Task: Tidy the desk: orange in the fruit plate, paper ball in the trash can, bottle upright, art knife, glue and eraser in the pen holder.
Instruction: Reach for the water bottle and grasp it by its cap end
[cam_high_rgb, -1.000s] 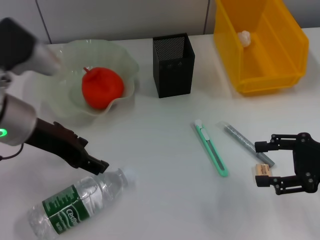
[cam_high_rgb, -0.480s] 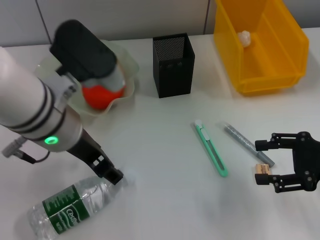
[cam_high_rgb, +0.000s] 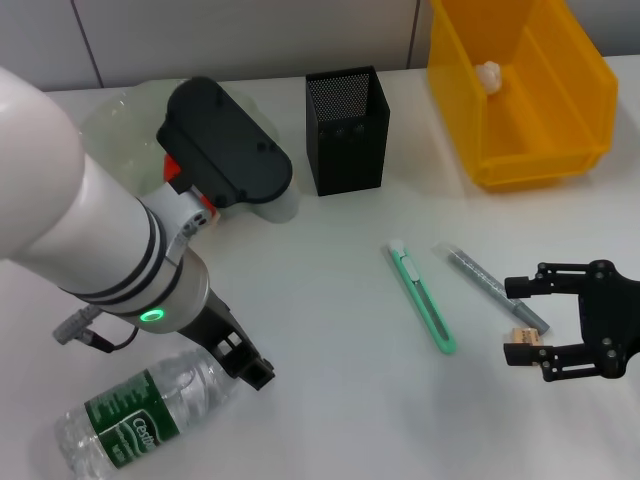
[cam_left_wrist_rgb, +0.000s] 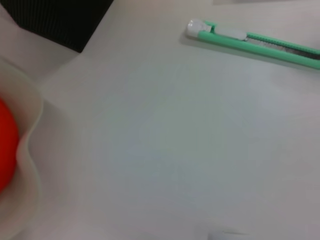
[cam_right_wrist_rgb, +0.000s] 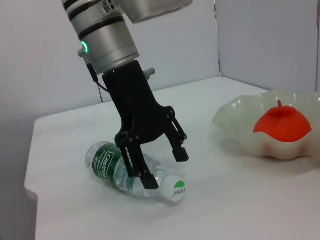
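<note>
The clear bottle (cam_high_rgb: 140, 412) with a green label lies on its side at the front left. My left gripper (cam_high_rgb: 248, 366) stands open at its neck; in the right wrist view its fingers (cam_right_wrist_rgb: 150, 183) straddle the bottle (cam_right_wrist_rgb: 131, 172) just behind the white cap (cam_right_wrist_rgb: 176, 189). The orange (cam_right_wrist_rgb: 280, 125) sits in the fruit plate (cam_right_wrist_rgb: 235, 125). A paper ball (cam_high_rgb: 488, 73) lies in the yellow trash can (cam_high_rgb: 540, 150). The green art knife (cam_high_rgb: 422, 298), grey glue stick (cam_high_rgb: 488, 284) and eraser (cam_high_rgb: 523, 339) lie at the right. My right gripper (cam_high_rgb: 514, 320) is open above the eraser and the glue's end.
The black mesh pen holder (cam_high_rgb: 347, 130) stands at the back centre. My left arm covers most of the fruit plate (cam_high_rgb: 110, 120) in the head view. The left wrist view shows the art knife (cam_left_wrist_rgb: 255, 42), a corner of the pen holder (cam_left_wrist_rgb: 55, 20) and the plate rim (cam_left_wrist_rgb: 31, 165).
My left arm has swung over the plate and its gripper has slid right along the bottle toward the cap. The right gripper has shifted slightly left.
</note>
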